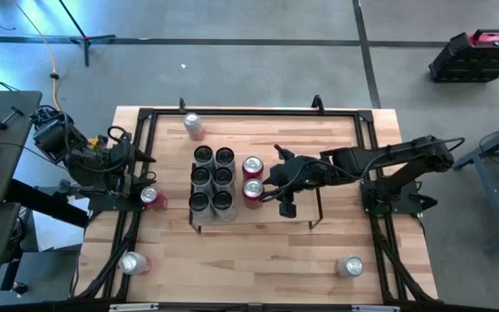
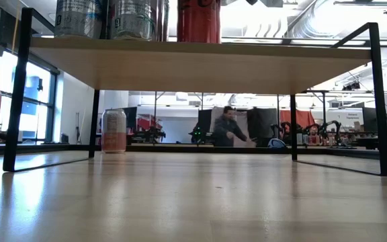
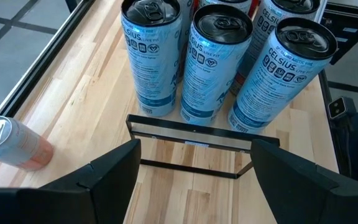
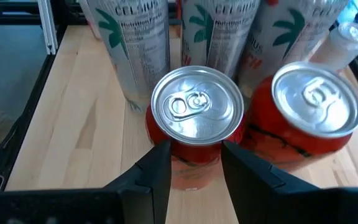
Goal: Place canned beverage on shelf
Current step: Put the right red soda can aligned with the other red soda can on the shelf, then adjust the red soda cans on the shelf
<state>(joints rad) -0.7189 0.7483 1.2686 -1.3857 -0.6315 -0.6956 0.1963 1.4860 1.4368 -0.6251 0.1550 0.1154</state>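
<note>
The shelf (image 1: 267,213), a low wood board on black wire frames, carries several tall blue-and-white cans (image 1: 212,178) and two red cans. My right gripper (image 4: 196,163) is over the shelf's right half, slanting down, just to the right of the nearer red can (image 1: 252,188). Its fingers are narrowly open in front of that can's upper part, not around it. The other red can (image 4: 316,109) stands upright beside it. My left gripper (image 3: 194,163) waits open above the table's left rail, facing the shelf's left end (image 3: 191,127). My right gripper's fingertips (image 4: 161,155) stand close against the upper part of the nearer red can, coming from the table's right and slanting down. Whether they touch the can I cannot tell. The can stands upright on the shelf board.
Loose cans stand on the table: one at the far edge (image 1: 194,125), one by the left rail (image 1: 148,196), one near left (image 1: 132,263), one near right (image 1: 351,266). A person (image 2: 228,128) stands in the room behind.
</note>
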